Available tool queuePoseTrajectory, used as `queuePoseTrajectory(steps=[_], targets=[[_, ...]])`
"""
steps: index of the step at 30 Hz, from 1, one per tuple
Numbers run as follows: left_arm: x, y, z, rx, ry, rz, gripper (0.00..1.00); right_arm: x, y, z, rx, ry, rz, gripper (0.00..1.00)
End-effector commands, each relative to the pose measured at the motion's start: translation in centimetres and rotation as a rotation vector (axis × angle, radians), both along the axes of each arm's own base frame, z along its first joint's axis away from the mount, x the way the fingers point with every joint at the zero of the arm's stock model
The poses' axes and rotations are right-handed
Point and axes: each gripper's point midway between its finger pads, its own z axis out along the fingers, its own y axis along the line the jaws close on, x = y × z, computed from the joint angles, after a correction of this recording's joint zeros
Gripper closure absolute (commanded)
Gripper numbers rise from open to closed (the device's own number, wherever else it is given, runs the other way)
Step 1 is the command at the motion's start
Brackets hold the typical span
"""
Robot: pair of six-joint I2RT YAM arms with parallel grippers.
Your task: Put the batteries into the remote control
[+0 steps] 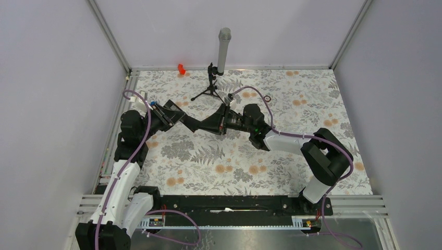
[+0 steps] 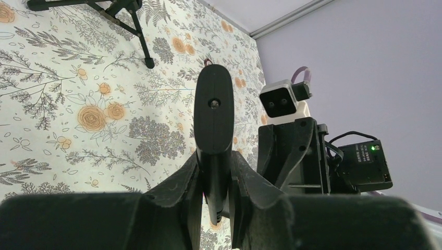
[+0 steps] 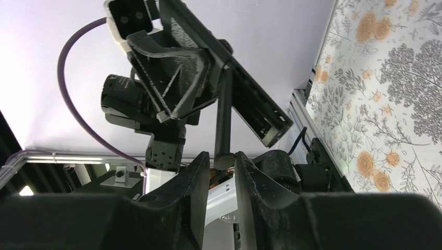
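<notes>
The remote control (image 1: 200, 124) is a slim black bar held above the table between both grippers. My left gripper (image 1: 174, 117) is shut on the middle of it; in the left wrist view the remote (image 2: 213, 109) runs away from my gripper (image 2: 216, 179). My right gripper (image 1: 224, 122) is at one end. In the right wrist view the remote (image 3: 223, 120) shows edge-on, its tip between the jaws of my right gripper (image 3: 224, 159), which stand narrowly around it. The batteries do not show in any view.
A black tripod stand (image 1: 210, 89) with a grey microphone (image 1: 223, 49) stands at the back middle. A small red object (image 1: 181, 69) lies at the back edge. A small dark ring (image 1: 267, 98) lies right of the tripod. Walls enclose the floral table.
</notes>
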Motion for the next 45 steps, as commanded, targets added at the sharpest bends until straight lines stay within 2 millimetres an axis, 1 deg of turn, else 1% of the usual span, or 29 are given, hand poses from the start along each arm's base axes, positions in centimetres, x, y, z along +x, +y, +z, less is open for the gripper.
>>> queuePoseTrajectory(steps=[1, 6, 12, 13, 17, 18, 20, 23, 25, 29, 31, 33, 36, 39, 42, 45], targets=[[0.1, 0.0, 2.4, 0.007, -0.095, -0.003, 1.0, 0.2, -0.6, 4.6, 0.119, -0.136, -0.021, 0.67], [-0.4, -0.6, 2.3, -0.014, -0.094, -0.048, 1.0, 0.6, 0.0, 4.3, 0.115, -0.14, -0.015, 0.67], [-0.5, -0.8, 2.0, -0.021, -0.089, -0.06, 1.0, 1.0, 0.6, 3.7, 0.077, -0.13, 0.004, 0.67], [-0.5, -0.8, 2.0, -0.021, -0.089, -0.06, 1.0, 1.0, 0.7, 3.6, 0.075, -0.127, 0.004, 0.68], [-0.3, -0.7, 1.9, -0.019, -0.084, -0.05, 1.0, 1.1, 0.7, 4.0, 0.088, -0.132, 0.002, 0.84], [-0.2, -0.5, 1.7, -0.013, -0.078, -0.038, 1.0, 1.0, 0.7, 4.0, 0.09, -0.135, 0.003, 0.88], [0.2, 0.2, 1.2, 0.009, -0.061, 0.01, 1.0, 1.0, 0.5, 4.0, 0.087, -0.139, -0.005, 0.93], [0.8, 1.7, 0.0, 0.055, -0.014, 0.104, 1.0, 1.1, 0.0, 3.7, 0.07, -0.154, -0.03, 0.95], [0.9, 2.8, -0.7, 0.081, 0.003, 0.175, 1.0, 1.5, -0.5, 3.0, 0.03, -0.176, -0.063, 0.96], [0.8, 4.4, -1.5, 0.107, -0.004, 0.264, 1.0, 2.9, -2.4, 0.7, -0.108, -0.202, -0.14, 0.96], [0.7, 4.6, -1.5, 0.11, -0.01, 0.277, 1.0, 3.7, -3.4, -1.4, -0.198, -0.203, -0.172, 0.96], [0.6, 4.6, -1.6, 0.113, -0.011, 0.274, 1.0, 4.0, -4.5, -4.4, -0.291, -0.193, -0.189, 0.96], [0.4, 4.2, -1.2, 0.109, -0.02, 0.25, 1.0, 3.8, -5.7, -9.0, -0.405, -0.153, -0.188, 0.95], [0.2, 3.4, -0.5, 0.097, -0.045, 0.205, 1.0, 3.5, -6.6, -12.5, -0.478, -0.121, -0.181, 0.95], [-0.1, 2.7, -0.1, 0.091, -0.068, 0.153, 1.0, 3.9, -7.1, -14.7, -0.534, -0.103, -0.184, 0.95], [-0.2, 2.2, 0.0, 0.084, -0.078, 0.124, 1.0, 4.4, -7.3, -16.3, -0.558, -0.076, -0.186, 0.96]])
